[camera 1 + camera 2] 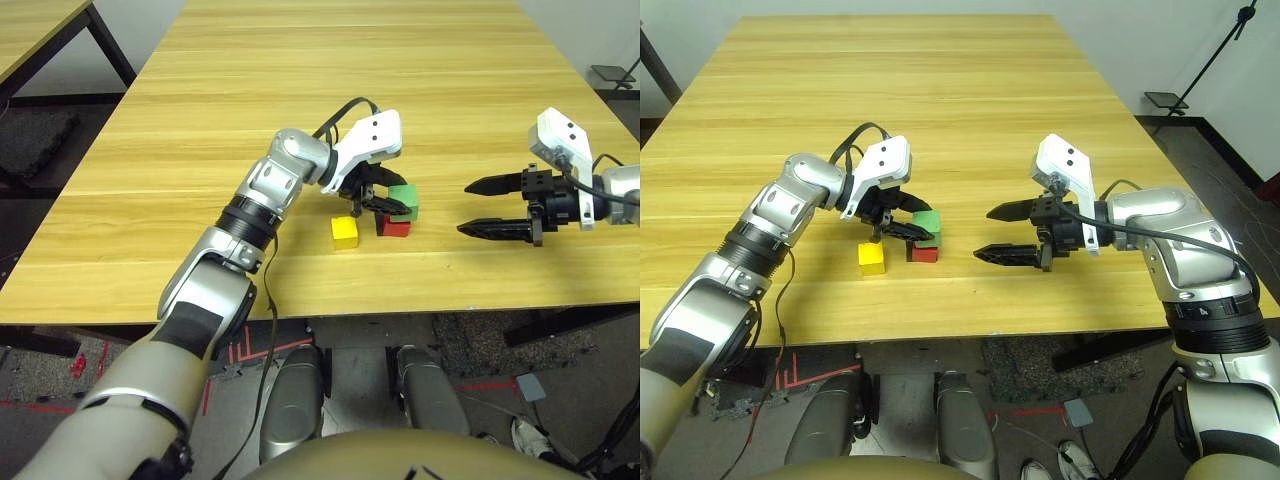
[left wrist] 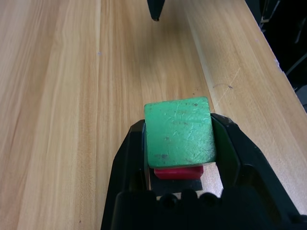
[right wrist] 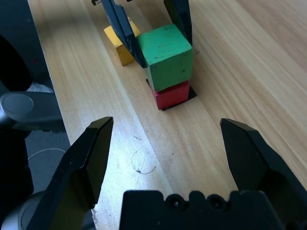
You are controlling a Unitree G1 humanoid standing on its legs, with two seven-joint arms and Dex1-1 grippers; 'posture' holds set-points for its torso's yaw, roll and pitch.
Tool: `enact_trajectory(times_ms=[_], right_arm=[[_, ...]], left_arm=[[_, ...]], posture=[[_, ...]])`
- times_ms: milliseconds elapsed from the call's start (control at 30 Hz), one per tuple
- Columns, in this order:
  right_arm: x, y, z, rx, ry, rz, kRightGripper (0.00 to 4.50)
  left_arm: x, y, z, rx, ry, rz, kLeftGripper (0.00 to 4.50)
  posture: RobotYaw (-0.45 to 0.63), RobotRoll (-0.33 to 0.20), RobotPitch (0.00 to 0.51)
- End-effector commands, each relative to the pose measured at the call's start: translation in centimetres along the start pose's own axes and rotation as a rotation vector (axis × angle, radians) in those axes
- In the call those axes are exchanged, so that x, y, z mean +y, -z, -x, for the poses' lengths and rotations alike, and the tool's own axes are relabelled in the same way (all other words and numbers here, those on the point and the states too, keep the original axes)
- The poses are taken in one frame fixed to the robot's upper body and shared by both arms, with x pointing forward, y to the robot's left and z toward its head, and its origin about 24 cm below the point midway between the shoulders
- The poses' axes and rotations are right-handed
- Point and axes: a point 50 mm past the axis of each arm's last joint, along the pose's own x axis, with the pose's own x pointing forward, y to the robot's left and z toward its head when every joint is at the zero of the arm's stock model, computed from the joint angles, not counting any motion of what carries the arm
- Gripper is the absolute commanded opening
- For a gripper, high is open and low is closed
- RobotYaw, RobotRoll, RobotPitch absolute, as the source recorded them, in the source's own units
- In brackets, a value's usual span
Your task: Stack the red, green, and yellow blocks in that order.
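So the left gripper has its 2 black fingers pinching the small matte green cube, which sits on top of the small matte red cube near the wooden table's front edge. The small matte yellow cube sits just beside them. The right gripper hangs off to the side, jaws spread wide.

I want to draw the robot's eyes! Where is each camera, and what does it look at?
Left and right eye views: on the head, looking down at the table over both silver arms.
Left wrist view: on the left arm, looking along the left gripper at the green block on the red block.
Right wrist view: on the right arm, past the open right gripper.
All share the green block.
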Motion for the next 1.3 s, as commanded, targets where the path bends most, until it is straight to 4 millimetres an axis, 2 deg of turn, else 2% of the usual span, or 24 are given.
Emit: enact_trajectory(times_ms=[33, 400, 533, 767, 867, 1000, 1167, 1300], right_arm=[[0.0, -0.1, 0.4, -0.004, 0.014, 0.001, 4.5], [0.1, 0.0, 0.1, -0.006, 0.011, -0.005, 4.5], [0.2, 0.0, 0.0, -0.01, 0.008, -0.009, 4.5], [0.2, 0.2, -0.1, -0.018, 0.013, -0.016, 4.5], [0.0, 0.1, 0.0, -0.021, 0.017, -0.012, 4.5], [-0.2, -0.1, 0.0, -0.025, 0.015, -0.003, 4.5], [-0.5, -0.6, -0.3, -0.033, 0.005, 0.007, 4.5], [-0.7, -0.7, -0.4, -0.035, 0.0, 0.004, 4.5]], left_arm=[[-0.4, 0.5, -0.3, 0.02, 0.016, -0.008, 2.03], [-0.7, 2.4, -0.1, 0.024, 0.007, -0.008, 2.03], [-0.6, 2.4, -0.3, 0.015, -0.001, -0.009, 2.03], [-0.3, 1.5, -0.3, -0.023, -0.022, -0.014, 4.4], [-0.2, 0.0, 0.6, -0.068, -0.054, -0.011, 4.46], [-0.6, -1.1, 3.0, -0.058, -0.105, 0.028, 4.46], [-2.4, 0.5, 6.3, 0.07, -0.17, 0.138, 4.46], [-4.0, 1.8, 7.0, 0.102, -0.196, 0.182, 4.46]], posture=[[0.1, -0.1, 0.09], [0.1, -0.097, 0.101], [0.1, -0.091, 0.103], [0.11, -0.092, 0.095], [0.12, -0.093, 0.09], [0.14, -0.099, 0.084], [0.17, -0.106, 0.076], [0.19, -0.111, 0.075]])
